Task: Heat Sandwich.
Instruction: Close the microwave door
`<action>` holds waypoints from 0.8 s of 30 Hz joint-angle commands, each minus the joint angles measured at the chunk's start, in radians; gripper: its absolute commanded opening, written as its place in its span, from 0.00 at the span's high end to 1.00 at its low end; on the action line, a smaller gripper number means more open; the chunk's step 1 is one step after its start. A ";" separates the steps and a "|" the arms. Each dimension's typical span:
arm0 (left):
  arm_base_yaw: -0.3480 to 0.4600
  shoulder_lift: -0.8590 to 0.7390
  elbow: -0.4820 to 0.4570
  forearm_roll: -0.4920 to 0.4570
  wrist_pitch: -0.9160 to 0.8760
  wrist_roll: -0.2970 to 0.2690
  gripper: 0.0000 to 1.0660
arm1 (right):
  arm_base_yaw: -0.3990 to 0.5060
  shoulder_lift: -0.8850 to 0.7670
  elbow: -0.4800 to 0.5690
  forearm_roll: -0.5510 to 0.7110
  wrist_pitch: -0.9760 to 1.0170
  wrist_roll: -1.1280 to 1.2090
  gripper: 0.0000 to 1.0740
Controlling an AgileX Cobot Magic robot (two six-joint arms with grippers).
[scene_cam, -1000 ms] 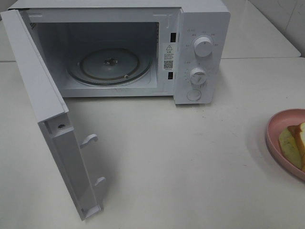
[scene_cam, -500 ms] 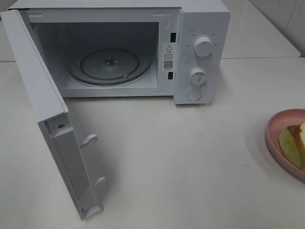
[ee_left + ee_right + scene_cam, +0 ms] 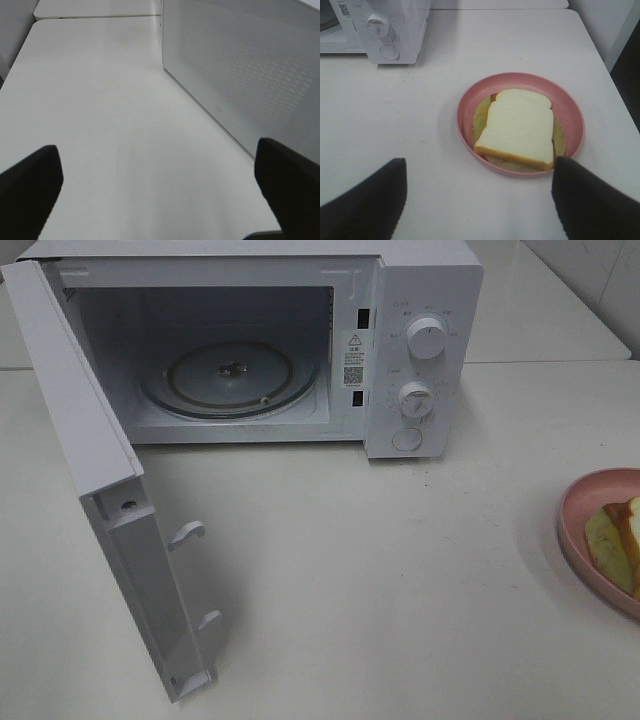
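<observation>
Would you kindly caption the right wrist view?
Open right gripper hovers before the sandwich on its pink plate.

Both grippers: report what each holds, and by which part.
Nothing is held. The left gripper is open over bare table; the right gripper is open, short of the sandwich on its plate.

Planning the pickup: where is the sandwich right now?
The sandwich lies on the pink plate at the table's right edge in the exterior high view, right of the open microwave, with nothing gripping it.

High view and right wrist view share microwave (image 3: 300,340), plate (image 3: 520,82).
</observation>
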 commanded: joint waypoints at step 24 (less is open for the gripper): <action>0.001 -0.026 0.004 -0.040 -0.017 0.000 0.03 | -0.007 -0.027 0.000 -0.002 -0.010 -0.014 0.29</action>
